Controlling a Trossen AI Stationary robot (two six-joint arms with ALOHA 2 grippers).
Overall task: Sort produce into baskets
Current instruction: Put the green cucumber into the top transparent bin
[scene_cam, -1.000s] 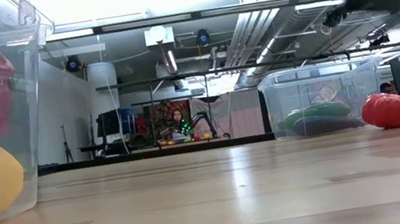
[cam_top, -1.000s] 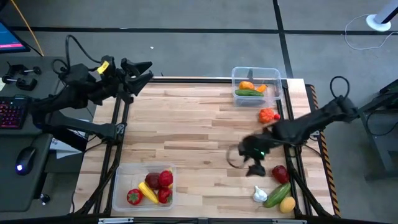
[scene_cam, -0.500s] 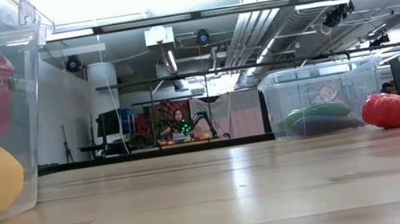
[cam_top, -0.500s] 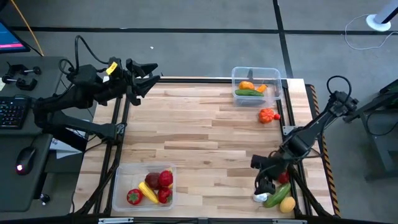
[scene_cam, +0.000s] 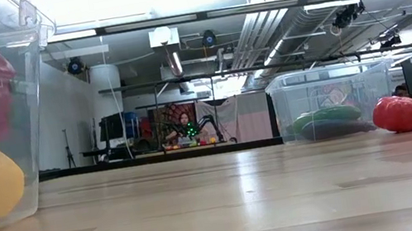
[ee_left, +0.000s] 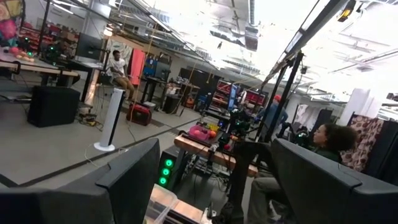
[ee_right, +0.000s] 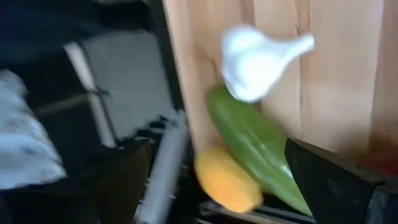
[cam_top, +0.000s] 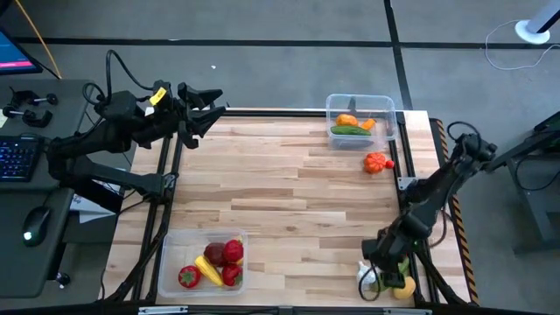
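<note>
Right gripper (cam_top: 378, 262) is down over the near right corner of the table (cam_top: 289, 192), fingers spread wide and empty, hanging directly above the last loose cluster. In the right wrist view the cucumber (ee_right: 258, 146) sits between the two dark fingers (ee_right: 336, 180), its long axis running slantwise across the gap, so the jaws likely need a wrist turn to close across its narrow width. The garlic (ee_right: 255, 59) touches one end of it and the lemon (ee_right: 227, 180) presses against its side by the table edge, so there is little open room on that side. Open wood lies on the inboard side. The far basket (cam_top: 360, 121) already holds a cucumber and carrots, with a red-orange piece (cam_top: 377, 163) just outside it; the near basket (cam_top: 203, 262) holds red and yellow pieces. The left gripper (cam_top: 210, 103) waits at the far left corner, well apart, fingers apart in its wrist view.
</note>
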